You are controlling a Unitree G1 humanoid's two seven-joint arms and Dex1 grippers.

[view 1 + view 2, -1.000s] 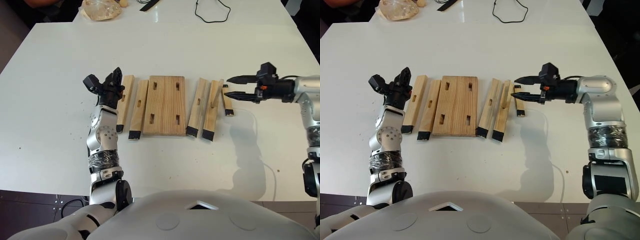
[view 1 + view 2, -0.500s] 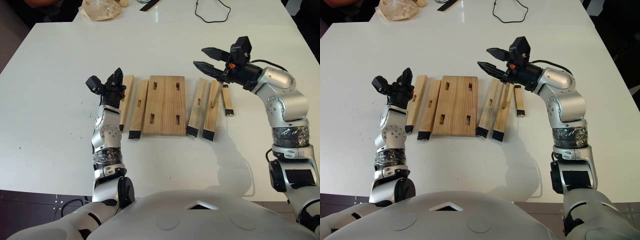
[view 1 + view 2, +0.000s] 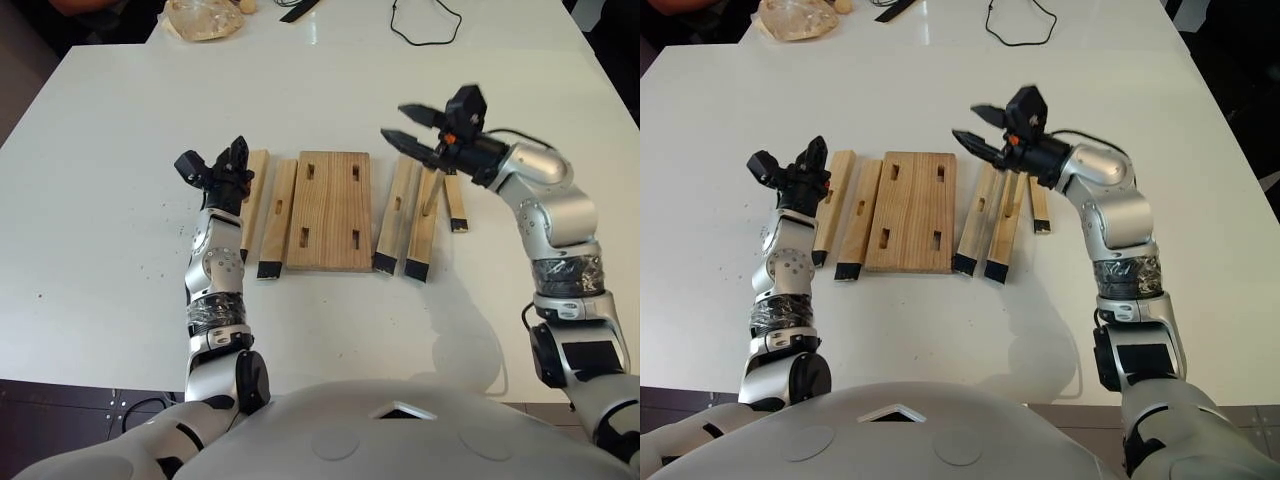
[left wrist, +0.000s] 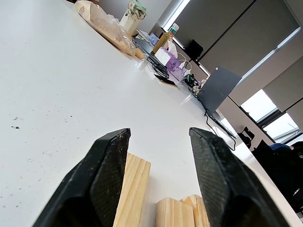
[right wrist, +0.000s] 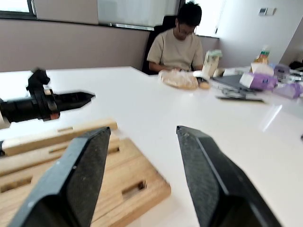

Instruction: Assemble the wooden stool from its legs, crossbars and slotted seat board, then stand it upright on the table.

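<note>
Down the middle of the white surface [image 3: 110,270] lies the slotted seat board [image 3: 328,210], flat, with four slots facing up. On its left sit the inner left leg [image 3: 277,215] and the outer left leg [image 3: 250,205], side by side, black-tipped ends toward the robot. On its right it's the same picture: the inner right leg [image 3: 395,212], the outer right leg [image 3: 423,225], and just beside that a short crossbar [image 3: 455,207], all lying loose. Nothing is joined yet!

Over to the left pincer [image 3: 210,158]: jaws spread wide, holding nothing, poised by the far end of the outer left leg, whose pale end shows between its fingers [image 4: 111,175] in the wrist view. The right pincer [image 3: 394,121] is also wide open and empty, raised above the far ends of the right-hand legs and pointing across toward the seat board. At the far edge of the surface, a plastic bag [image 3: 203,18] and a black cable [image 3: 425,28]
</note>
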